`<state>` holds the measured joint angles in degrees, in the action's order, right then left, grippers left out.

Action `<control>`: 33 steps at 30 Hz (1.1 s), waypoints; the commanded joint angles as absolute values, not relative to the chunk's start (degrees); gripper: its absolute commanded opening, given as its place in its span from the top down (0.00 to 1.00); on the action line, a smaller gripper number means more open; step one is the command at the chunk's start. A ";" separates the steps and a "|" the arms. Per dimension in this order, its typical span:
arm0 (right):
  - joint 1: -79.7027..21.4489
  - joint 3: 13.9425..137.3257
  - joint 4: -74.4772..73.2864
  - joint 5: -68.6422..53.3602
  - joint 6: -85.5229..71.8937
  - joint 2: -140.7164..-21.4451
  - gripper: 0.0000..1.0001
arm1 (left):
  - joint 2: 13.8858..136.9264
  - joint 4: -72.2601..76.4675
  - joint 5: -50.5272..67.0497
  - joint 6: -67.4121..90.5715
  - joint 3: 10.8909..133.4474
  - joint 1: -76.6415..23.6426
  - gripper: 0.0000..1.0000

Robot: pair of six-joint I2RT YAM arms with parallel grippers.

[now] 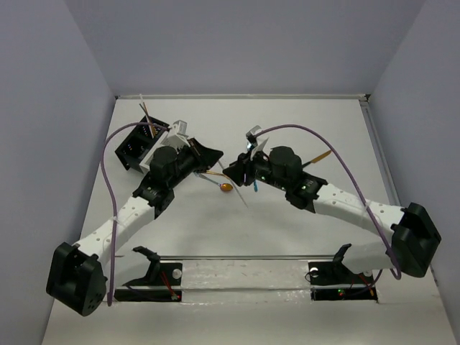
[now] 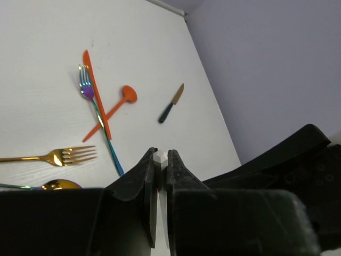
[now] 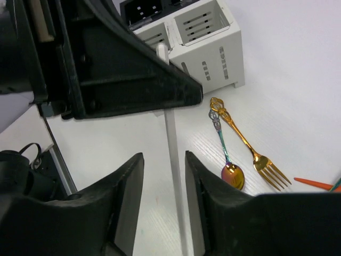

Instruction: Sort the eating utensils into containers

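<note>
A white chopstick hangs between my two grippers. My left gripper is shut on its upper end, whose tip pokes out between the jaws. My right gripper is open around the lower part, its jaws clear of the stick on both sides. In the top view the two grippers meet mid-table, the left gripper facing the right gripper. The white container and the black container stand side by side to the left of them. Loose eating utensils lie on the table.
Below the left wrist lie an orange knife, an orange spoon, a rainbow fork, a gold fork, a gold spoon and a dark green knife. Several utensils stick up from the containers.
</note>
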<state>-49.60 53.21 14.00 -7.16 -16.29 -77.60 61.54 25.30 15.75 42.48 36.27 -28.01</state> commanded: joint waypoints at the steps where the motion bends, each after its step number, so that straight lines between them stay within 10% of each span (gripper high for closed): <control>1: -50.19 51.86 14.60 -6.51 -16.17 -71.73 0.53 | 58.27 21.02 5.64 35.43 43.58 -27.08 0.94; 7: -50.19 48.08 8.27 -0.54 -15.73 -62.86 0.39 | 59.76 15.03 0.79 31.46 50.88 -19.62 0.94; 33: -50.19 42.45 5.54 10.11 -17.14 -62.14 0.39 | 83.76 3.86 -15.82 17.75 82.62 8.44 0.94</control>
<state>-49.63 42.24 3.31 8.64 -16.80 -62.30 82.37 1.06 -12.64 20.34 79.94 8.01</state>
